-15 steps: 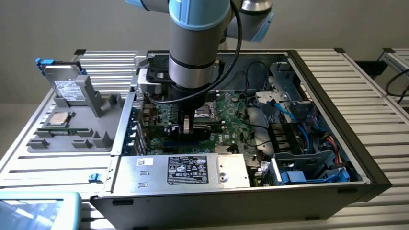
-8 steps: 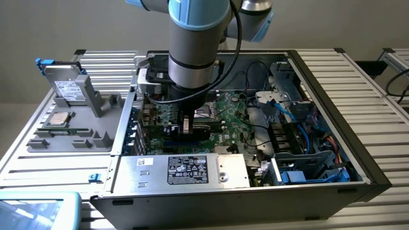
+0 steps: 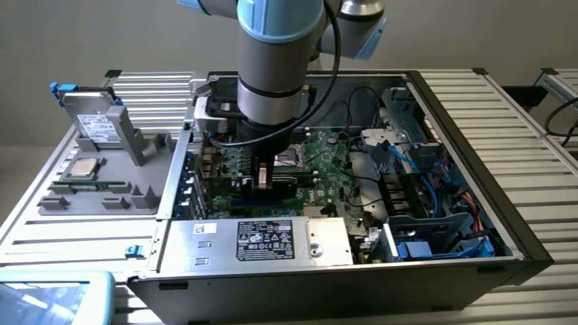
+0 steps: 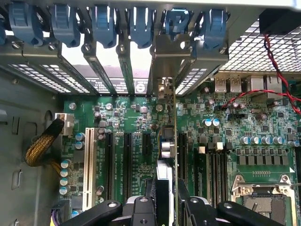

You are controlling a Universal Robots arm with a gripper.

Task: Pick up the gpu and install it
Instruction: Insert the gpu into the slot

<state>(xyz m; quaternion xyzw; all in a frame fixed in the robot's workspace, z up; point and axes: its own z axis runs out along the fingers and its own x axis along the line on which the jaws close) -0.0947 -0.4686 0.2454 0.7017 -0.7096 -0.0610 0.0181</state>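
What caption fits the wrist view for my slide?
The claw grips the gpu, on edge, by the green motherboard's slots.

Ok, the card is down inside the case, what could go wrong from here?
The gpu in the gripper stands edge-on just beside a black slot; if not lined up, it could press on the motherboard instead of seating. Its silver bracket sits at the rear frame by the blue latches and could catch there.

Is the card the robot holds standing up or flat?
Standing up on its edge. The gpu looks like a thin line above the motherboard, gripped by the hand. Cannot tell if it's in its slot.
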